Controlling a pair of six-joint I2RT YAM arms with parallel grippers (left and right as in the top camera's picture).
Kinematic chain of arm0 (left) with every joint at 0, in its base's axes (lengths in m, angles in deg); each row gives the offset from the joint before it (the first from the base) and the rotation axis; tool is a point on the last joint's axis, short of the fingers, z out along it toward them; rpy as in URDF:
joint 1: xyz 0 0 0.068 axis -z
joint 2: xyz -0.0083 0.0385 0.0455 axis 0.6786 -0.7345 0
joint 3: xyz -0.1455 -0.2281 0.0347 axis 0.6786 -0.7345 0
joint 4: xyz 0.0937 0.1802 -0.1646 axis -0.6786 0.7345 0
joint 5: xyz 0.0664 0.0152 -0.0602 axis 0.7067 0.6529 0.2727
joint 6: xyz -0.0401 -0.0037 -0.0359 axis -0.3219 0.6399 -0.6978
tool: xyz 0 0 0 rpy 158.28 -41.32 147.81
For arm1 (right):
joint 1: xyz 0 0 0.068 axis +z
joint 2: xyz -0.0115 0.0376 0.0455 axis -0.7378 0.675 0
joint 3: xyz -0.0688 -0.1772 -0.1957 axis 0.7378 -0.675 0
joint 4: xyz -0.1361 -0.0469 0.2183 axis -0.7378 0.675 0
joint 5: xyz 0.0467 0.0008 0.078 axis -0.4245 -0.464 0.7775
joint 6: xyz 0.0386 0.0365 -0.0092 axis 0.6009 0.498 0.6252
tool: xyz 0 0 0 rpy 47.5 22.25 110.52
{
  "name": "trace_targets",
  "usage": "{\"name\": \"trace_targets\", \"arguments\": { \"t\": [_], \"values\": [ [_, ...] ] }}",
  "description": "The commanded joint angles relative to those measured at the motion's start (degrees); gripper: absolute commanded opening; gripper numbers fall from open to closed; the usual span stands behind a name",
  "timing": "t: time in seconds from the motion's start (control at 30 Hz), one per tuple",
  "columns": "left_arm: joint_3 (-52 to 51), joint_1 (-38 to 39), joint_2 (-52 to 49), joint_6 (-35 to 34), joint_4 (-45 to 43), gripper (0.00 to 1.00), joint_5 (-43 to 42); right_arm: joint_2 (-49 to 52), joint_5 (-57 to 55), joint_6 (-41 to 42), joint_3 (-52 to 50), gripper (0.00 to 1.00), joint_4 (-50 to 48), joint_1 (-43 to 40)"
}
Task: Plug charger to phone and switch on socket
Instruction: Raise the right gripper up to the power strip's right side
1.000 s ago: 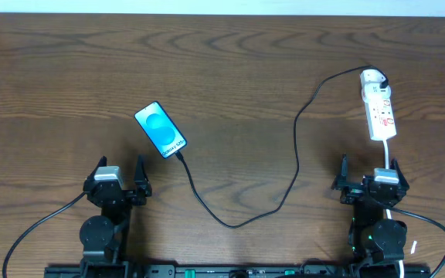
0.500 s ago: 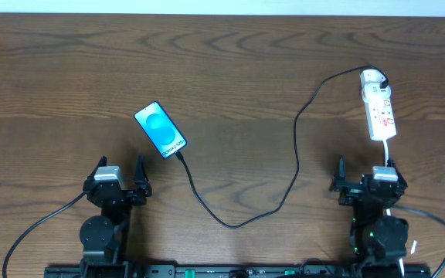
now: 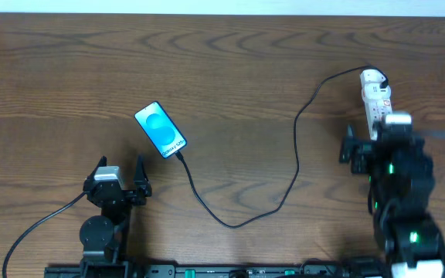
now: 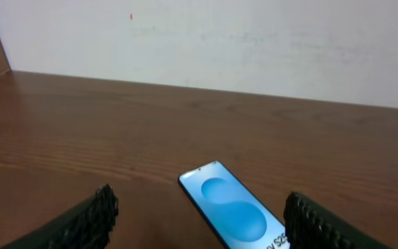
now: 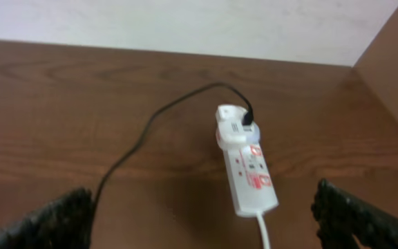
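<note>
Right gripper (image 5: pixel 202 220), jaws apart, has advanced over the socket (image 5: pixel 246 166), hiding its near half overhead; left gripper (image 4: pixel 206 218) likewise apart.

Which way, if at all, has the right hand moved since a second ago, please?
Yes: the right hand moved forward, now reaching over the socket's near end.

Phone (image 3: pixel 161 130) on the table (image 3: pixel 230 62) at left, socket (image 3: pixel 374 89) at far right, charger (image 3: pixel 298 150) between the 2.
</note>
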Motion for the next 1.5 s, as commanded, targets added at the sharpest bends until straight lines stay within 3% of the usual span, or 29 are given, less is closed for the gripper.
{"name": "trace_targets", "arguments": {
  "t": [0.0,0.2,0.43,0.63,0.8,1.1,1.47],
  "values": [
    [-0.87,-0.24,0.37,0.37,2.43,0.79,0.57,7.96,-0.46,-0.13,9.53,0.99,4.00,-0.20],
    [-0.87,-0.24,0.37,0.37,2.40,0.79,0.57,21.92,-0.42,-0.04,26.25,0.99,13.97,-1.64],
    [-0.87,-0.24,0.37,0.37,2.43,0.79,0.57,29.07,2.82,3.02,35.54,0.99,19.41,-8.63],
    [-0.87,-0.24,0.37,0.37,2.40,0.79,0.57,30.93,9.90,5.73,36.59,0.99,19.63,-18.10],
    [-0.87,-0.24,0.37,0.37,2.40,0.79,0.57,32.85,22.36,5.68,36.54,0.99,20.17,-24.74],
    [-0.87,-0.24,0.37,0.37,2.40,0.79,0.57,33.66,22.67,5.90,36.41,0.99,18.43,-25.68],
    [-0.87,-0.24,0.37,0.37,2.43,0.79,0.57,37.31,20.06,12.17,38.49,0.99,19.15,-25.75]
  ]
}}
